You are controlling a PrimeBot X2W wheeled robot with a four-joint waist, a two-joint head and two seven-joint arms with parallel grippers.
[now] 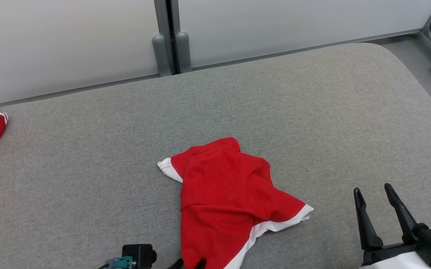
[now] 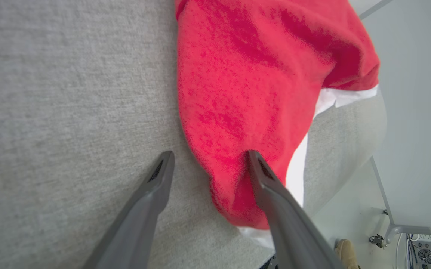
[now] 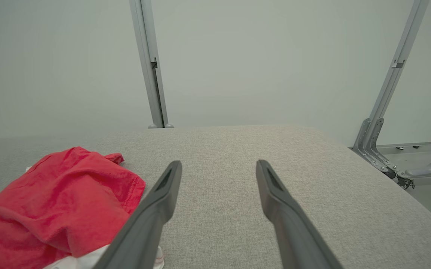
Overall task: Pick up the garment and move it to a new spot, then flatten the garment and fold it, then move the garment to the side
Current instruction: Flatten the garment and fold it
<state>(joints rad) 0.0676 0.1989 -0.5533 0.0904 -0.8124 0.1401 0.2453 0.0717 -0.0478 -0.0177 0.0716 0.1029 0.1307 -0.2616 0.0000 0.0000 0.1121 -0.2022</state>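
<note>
Head view: crumpled red, white-trimmed garment (image 1: 226, 194), lying mid grey fabric worktop (image 1: 312, 112). Your left hand (image 2: 208, 157) stood spread astride its near edge; your right hand (image 1: 372, 188) was spread, empty, nearby. Risk: a finger could snag the cloth, dragging in fresh creases.

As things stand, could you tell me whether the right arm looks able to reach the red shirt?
Probably yes. The right gripper is open and hangs just right of the shirt, whose white hem corner points toward it, with bare grey padding between them.
</note>
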